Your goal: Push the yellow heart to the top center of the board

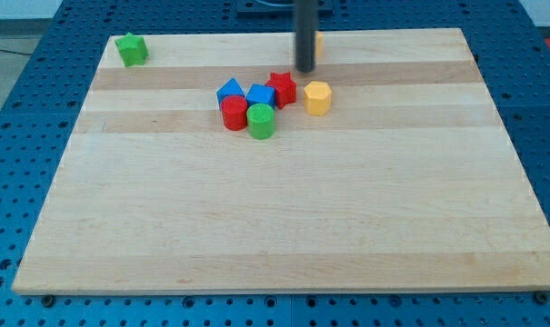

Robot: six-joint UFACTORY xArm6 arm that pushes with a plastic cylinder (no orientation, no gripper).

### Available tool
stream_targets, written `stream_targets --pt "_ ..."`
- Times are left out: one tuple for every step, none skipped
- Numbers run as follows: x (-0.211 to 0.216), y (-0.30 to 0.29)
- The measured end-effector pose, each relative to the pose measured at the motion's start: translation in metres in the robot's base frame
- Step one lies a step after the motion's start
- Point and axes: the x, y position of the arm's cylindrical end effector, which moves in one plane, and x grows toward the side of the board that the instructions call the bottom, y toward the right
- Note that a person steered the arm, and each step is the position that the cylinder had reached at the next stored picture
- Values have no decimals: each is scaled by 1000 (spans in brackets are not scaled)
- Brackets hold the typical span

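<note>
A small sliver of a yellow block (317, 42) shows at the board's top centre, just right of my dark rod; the rod hides most of it, so I cannot make out its shape. My tip (305, 69) rests on the board just below that block, above the cluster of blocks. A second yellow block, a hexagon (318, 97), stands a short way below and right of the tip, apart from it.
A red star (282, 88), a blue block (260, 94), a blue triangle (229, 90), a red cylinder (234, 113) and a green cylinder (261, 120) cluster left of the yellow hexagon. A green star (131, 49) sits in the top left corner of the wooden board (284, 227).
</note>
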Motion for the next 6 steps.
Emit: stream_targets --pt "-17 44" --pt "-20 15" --pt "-23 -21" --pt "-28 -45" --pt "-43 -9" --pt "-45 -4"
